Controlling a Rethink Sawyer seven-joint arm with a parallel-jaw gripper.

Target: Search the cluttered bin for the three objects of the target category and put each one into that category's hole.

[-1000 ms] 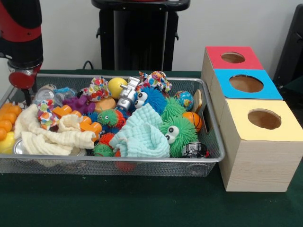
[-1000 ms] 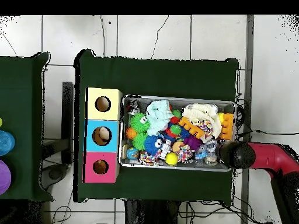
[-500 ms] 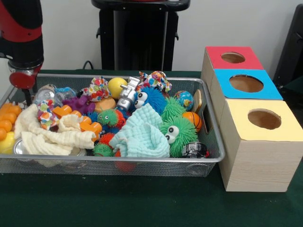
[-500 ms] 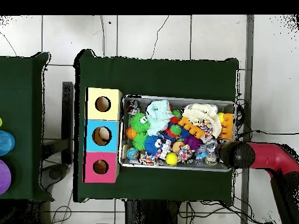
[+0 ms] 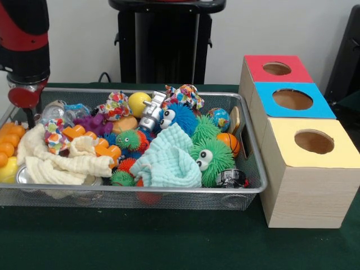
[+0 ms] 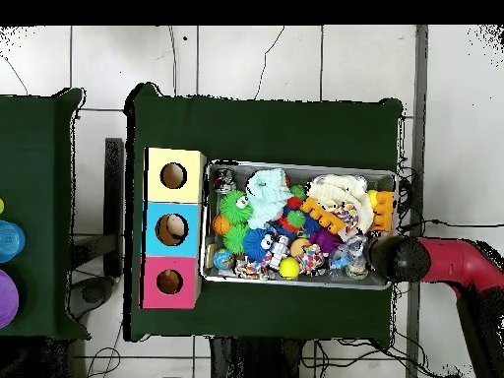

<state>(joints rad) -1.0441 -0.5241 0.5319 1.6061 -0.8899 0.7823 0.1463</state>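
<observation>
Gripper [image 5: 28,115], jaw state unclear, hangs over wire bin [image 5: 169,194] on green-clothed table [image 5: 169,242].

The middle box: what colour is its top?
Blue, on the middle box, between the red and yellow ones; clearest in the front view.

Arm [image 5: 23,45] cut off by top and left picture edges; gripper [image 5: 32,115] fingers indistinct against mesh bin [image 5: 129,197]. Orange toy [image 5: 7,143] at left edge partly cropped. Item under mint cloth [image 5: 169,160] hidden.
</observation>
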